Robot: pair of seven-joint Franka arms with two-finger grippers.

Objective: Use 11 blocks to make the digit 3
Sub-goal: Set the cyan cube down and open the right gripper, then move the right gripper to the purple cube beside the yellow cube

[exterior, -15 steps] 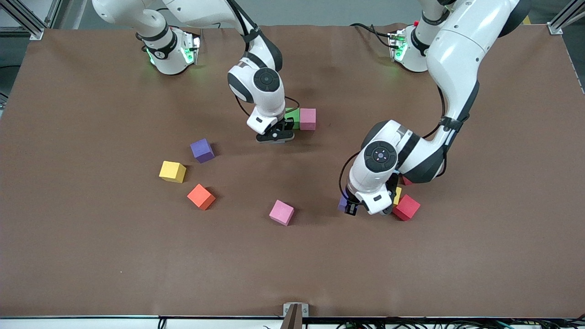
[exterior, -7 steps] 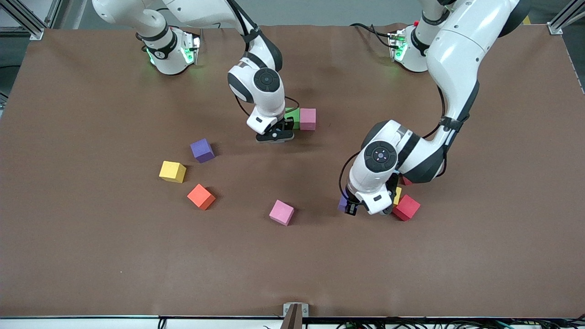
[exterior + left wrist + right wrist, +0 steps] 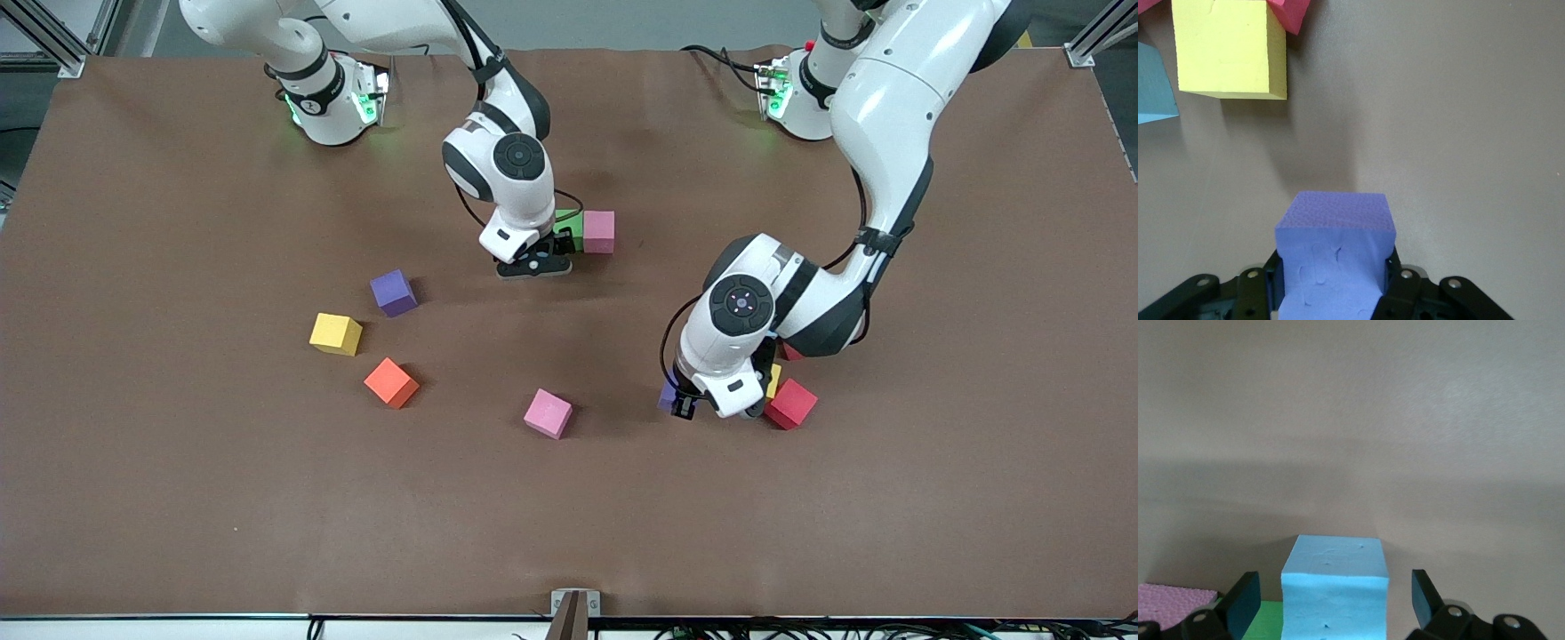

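Front view: left gripper [image 3: 702, 402], clamping purple block [image 3: 1335, 257] beside yellow block [image 3: 1228, 47]; right gripper [image 3: 535, 264], fingers wide around blue block [image 3: 1335, 597] beside green block [image 3: 572, 228]. Row-building step; next likely retreat upward.

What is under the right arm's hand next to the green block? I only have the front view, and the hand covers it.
Observer: A blue block. In the right wrist view it sits between the right gripper's open fingers, with a gap on each side.
Operator: Does the left gripper actually have the purple block?
Observer: Yes. The left wrist view shows the left gripper shut on the purple block, with its fingers pressed against two sides.
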